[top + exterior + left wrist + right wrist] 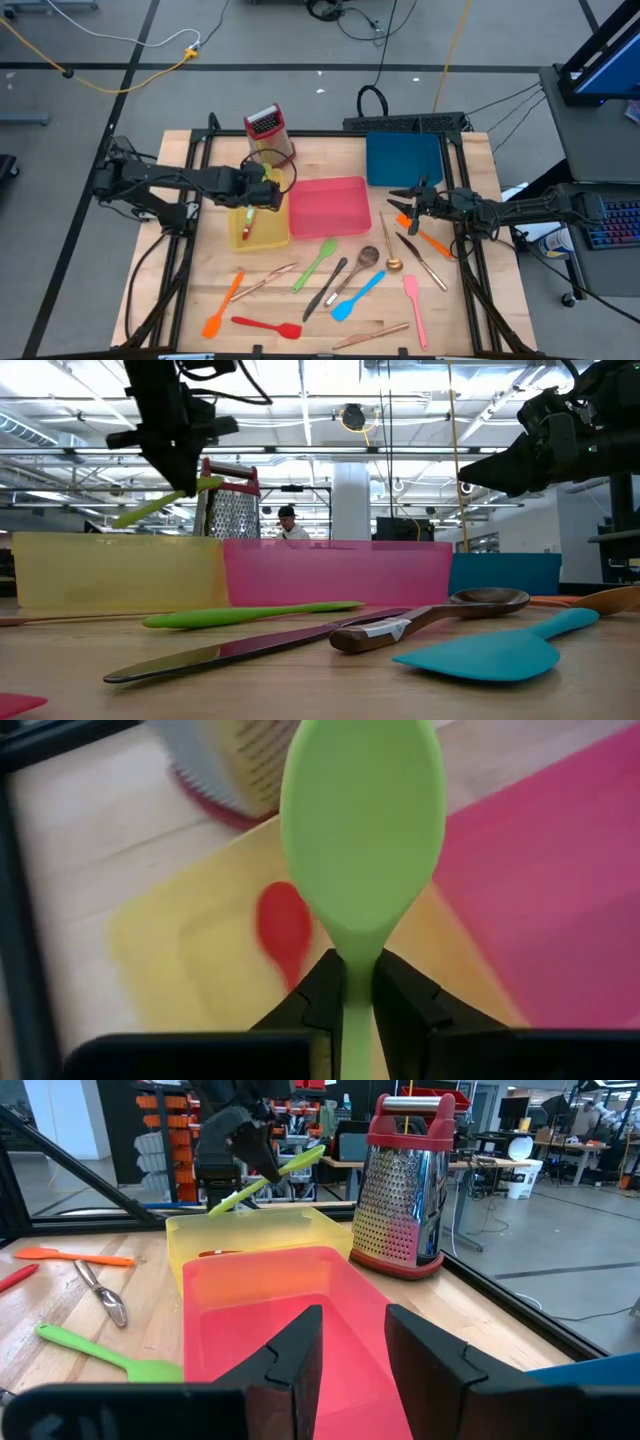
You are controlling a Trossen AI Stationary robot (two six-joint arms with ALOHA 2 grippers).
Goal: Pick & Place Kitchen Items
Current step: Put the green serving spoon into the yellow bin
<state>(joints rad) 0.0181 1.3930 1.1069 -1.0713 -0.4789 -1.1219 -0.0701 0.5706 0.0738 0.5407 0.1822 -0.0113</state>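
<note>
1. The left gripper (358, 995) has its fingers (318, 992) clamped on the neck of a light green spoon (362, 830), the stem pinched between the two dark pads and the bowl pointing away from the wrist.
2. This gripper hangs above the yellow tray (262, 232); in the low view the spoon tilts, one end lower than the other, clear of the tray's rim.
3. A red utensil (284, 927) lies inside the yellow tray, directly below the held spoon.
4. The upright box grater (266, 133) with its red top stands just beyond the yellow tray, on the far part of the bench (470, 310).
5. The pink tray (328, 205) sits right beside the yellow one, and the blue tray (404, 158) stands further along toward the right arm.
6. The right gripper (352, 1342) waits with its fingers parted and nothing between them, above the bench near the blue tray, facing across the pink tray.
7. An orange spatula (431, 241) lies just under and beside the right gripper.
8. The other kitchen items lie scattered on the near half of the bench: a green spatula (315, 264), a dark knife (325, 289), a wooden spoon (360, 265), a blue spatula (356, 297), a pink spatula (415, 311), a red spatula (267, 325) and another orange spatula (222, 305).
9. Copper-coloured cutlery (265, 280) rests between the near orange spatula and the green spatula.
</note>
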